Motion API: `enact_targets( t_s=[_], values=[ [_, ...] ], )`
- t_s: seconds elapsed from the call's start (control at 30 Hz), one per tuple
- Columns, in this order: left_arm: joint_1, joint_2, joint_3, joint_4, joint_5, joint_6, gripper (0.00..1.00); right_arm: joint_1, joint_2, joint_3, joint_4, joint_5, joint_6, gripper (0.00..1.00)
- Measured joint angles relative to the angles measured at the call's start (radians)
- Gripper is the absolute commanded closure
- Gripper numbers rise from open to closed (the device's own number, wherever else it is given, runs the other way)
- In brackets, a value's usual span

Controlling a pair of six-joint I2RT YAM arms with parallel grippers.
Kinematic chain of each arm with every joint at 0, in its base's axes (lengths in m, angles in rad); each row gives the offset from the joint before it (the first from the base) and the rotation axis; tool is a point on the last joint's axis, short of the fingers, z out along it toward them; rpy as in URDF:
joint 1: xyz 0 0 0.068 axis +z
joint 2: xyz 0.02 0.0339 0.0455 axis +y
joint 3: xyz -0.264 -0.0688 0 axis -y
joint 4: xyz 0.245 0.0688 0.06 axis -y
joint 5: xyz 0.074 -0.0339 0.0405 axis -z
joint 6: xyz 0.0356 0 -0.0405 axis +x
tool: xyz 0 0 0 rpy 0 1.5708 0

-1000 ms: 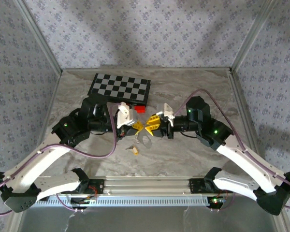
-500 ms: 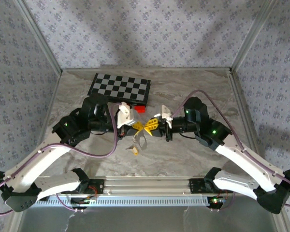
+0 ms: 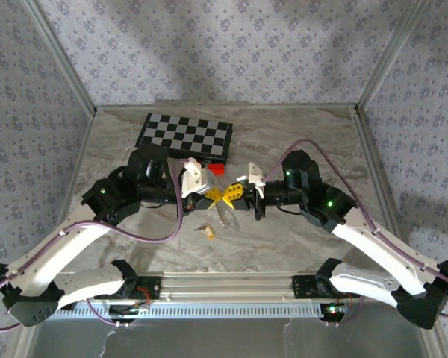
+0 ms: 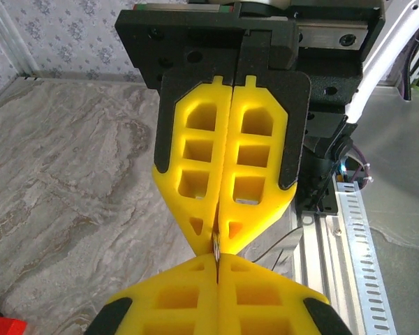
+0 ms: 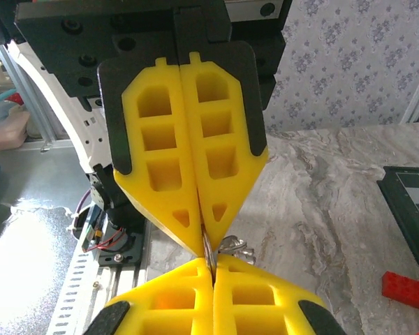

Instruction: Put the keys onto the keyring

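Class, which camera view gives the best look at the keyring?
Top external: there the keyring shows its pale loop from above. The right wrist view shows a thin edge pinched between yellow fingertips, plus a whitish tangle; the left wrist view, that pinched sliver and part of a pale curved loop.

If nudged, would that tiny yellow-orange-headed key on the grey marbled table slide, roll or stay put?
The tiny yellow-orange-headed key probably slides rather than rolls: it seems to lie flat on the smooth-looking grey marbled table. It is likely very light, being no bigger than the red block. Lying so low, it may be awkward to pinch.
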Motion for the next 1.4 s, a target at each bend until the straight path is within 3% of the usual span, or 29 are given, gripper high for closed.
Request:
enact_targets(
  t_s=[0.13,0.27,0.43,0.7,1.03,1.4],
  values=[
    [0.0,-0.019,-0.012,0.027,-0.011,-0.018,0.52,0.003,0.0,-0.002,0.017,0.01,0.012,1.0],
    [0.0,-0.117,-0.094,0.111,-0.044,-0.059,0.5,-0.017,-0.009,-0.027,0.101,-0.013,0.068,1.0],
    [0.0,-0.204,-0.163,0.223,-0.056,-0.127,0.53,-0.061,-0.018,-0.08,0.257,-0.068,0.18,1.0],
    [0.0,-0.201,-0.177,0.353,-0.04,-0.192,0.64,-0.087,-0.023,-0.141,0.509,-0.126,0.343,1.0],
    [0.0,-0.164,-0.222,0.51,-0.039,-0.249,0.71,-0.087,-0.023,-0.202,0.786,-0.14,0.5,1.0],
    [0.0,-0.157,-0.237,0.614,-0.033,-0.29,0.77,-0.085,0.002,-0.227,0.941,-0.137,0.581,1.0]
  ],
)
